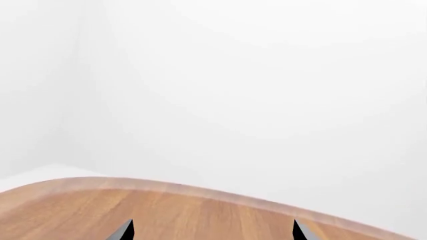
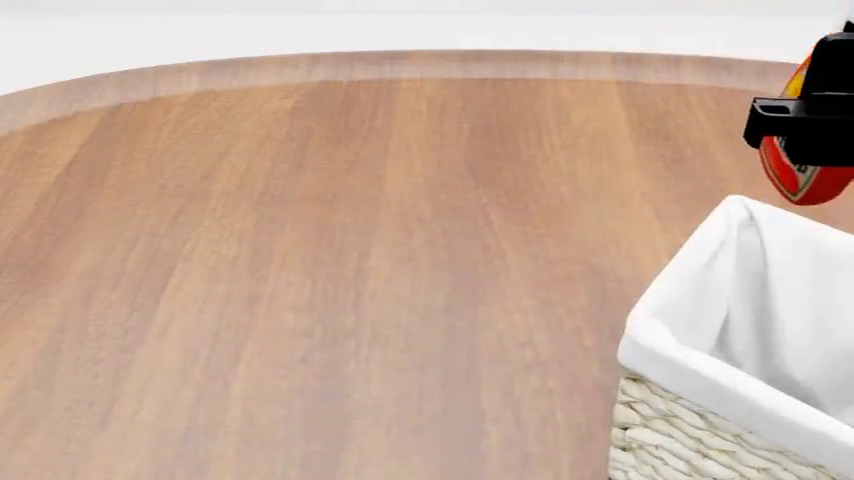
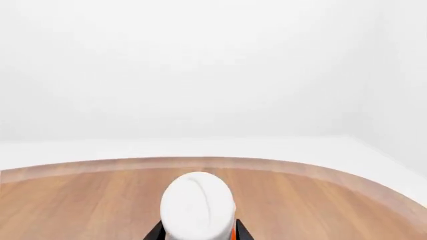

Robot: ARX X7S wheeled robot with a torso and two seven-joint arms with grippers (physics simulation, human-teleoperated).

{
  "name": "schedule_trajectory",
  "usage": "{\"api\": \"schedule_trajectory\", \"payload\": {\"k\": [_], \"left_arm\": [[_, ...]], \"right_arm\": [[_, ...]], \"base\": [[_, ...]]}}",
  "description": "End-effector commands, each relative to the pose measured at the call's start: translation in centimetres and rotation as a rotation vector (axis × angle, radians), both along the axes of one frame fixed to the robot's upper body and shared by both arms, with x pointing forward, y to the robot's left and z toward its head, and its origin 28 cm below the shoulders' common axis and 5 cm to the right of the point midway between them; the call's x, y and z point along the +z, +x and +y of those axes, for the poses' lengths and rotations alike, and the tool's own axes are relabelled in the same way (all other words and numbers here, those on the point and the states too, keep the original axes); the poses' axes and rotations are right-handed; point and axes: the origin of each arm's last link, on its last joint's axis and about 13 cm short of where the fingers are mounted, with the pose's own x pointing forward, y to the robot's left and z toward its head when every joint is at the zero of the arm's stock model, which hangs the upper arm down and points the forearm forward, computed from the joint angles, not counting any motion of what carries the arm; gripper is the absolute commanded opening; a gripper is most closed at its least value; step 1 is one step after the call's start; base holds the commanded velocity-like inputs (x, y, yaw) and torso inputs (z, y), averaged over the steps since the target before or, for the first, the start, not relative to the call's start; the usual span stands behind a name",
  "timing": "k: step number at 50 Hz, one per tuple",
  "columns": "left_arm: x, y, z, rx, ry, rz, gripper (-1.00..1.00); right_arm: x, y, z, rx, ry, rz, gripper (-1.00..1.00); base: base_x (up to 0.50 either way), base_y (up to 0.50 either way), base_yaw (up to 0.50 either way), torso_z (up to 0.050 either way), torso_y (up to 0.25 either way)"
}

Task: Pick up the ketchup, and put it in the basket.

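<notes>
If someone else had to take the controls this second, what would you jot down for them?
Right gripper: shut on the ketchup, held in the air beyond the basket's far rim.
Left gripper: open, holding nothing, over the table.
Basket: on the table at the robot's right, liner open; nothing shows in the part in view.
Done: ketchup picked up.
Left: bring it over the basket opening, lower it, let go.
</notes>
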Motion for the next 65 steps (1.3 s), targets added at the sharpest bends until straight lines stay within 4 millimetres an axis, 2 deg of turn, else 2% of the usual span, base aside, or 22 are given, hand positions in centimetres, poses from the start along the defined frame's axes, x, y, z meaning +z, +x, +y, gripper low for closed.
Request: {"api": "schedule_trajectory", "payload": {"k": [1, 10, 17, 35, 42, 54, 65], "left_arm": [[0.1, -0.1, 0.1, 0.001, -0.003, -0.010, 1.00], [0.0, -0.5, 0.2, 0.002, -0.004, -0.016, 1.00], [-0.1, -0.8, 0.3, 0.011, -0.002, -0.027, 1.00], [-0.1, -1.2, 0.2, 0.016, 0.015, -0.038, 1.00], [-0.2, -1.2, 0.3, 0.019, 0.014, -0.035, 1.00], [-0.5, -1.5, 0.2, 0.010, 0.024, -0.028, 1.00], [-0.6, -1.7, 0.2, 0.008, 0.034, -0.023, 1.00]], "right_arm": [[-1.2, 2.3, -0.7, -0.035, 0.001, 0.059, -1.00], [-3.3, 4.7, -0.6, -0.066, -0.008, 0.116, -1.00], [-4.1, 5.8, -0.5, -0.096, -0.020, 0.147, -1.00], [-5.5, 7.4, -0.9, -0.145, -0.023, 0.205, -1.00], [-7.1, 8.1, -1.5, -0.170, -0.010, 0.239, -1.00], [-8.8, 8.1, -2.3, -0.200, 0.022, 0.231, -1.00], [-10.5, 8.9, -2.4, -0.220, 0.029, 0.249, -1.00]], "base": [[0.00, 0.00, 0.00, 0.000, 0.000], [0.00, 0.00, 0.00, 0.000, 0.001], [0.00, 0.00, 0.00, 0.000, 0.000], [0.00, 0.00, 0.00, 0.000, 0.001], [0.00, 0.00, 0.00, 0.000, 0.000], [0.00, 0.00, 0.00, 0.000, 0.001], [0.00, 0.00, 0.00, 0.000, 0.000]]}}
